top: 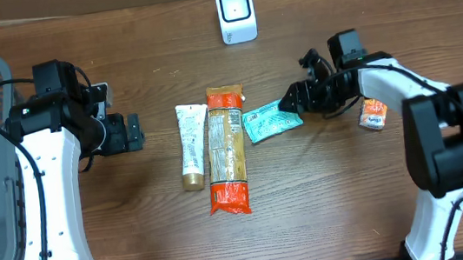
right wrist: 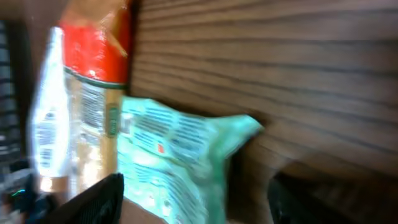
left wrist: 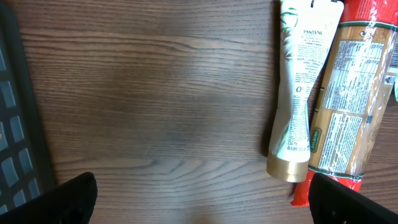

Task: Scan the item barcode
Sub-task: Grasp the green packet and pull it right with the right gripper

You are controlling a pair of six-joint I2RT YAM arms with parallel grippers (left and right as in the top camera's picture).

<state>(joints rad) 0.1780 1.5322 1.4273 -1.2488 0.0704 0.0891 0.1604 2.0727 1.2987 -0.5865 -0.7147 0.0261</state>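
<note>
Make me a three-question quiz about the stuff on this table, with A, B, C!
1. Where is the white scanner? A) inside the basket B) at the far edge, beyond the pasta bag C) under the tube
2. What colour is the small packet beside the pasta bag? A) green B) purple C) black
3. The left pincer is: A) shut on the tube B) shut on the scanner C) open, empty

1 B: it stands at the top of the overhead view. 2 A: it looks mint green. 3 C: its fingers stand wide apart.
</note>
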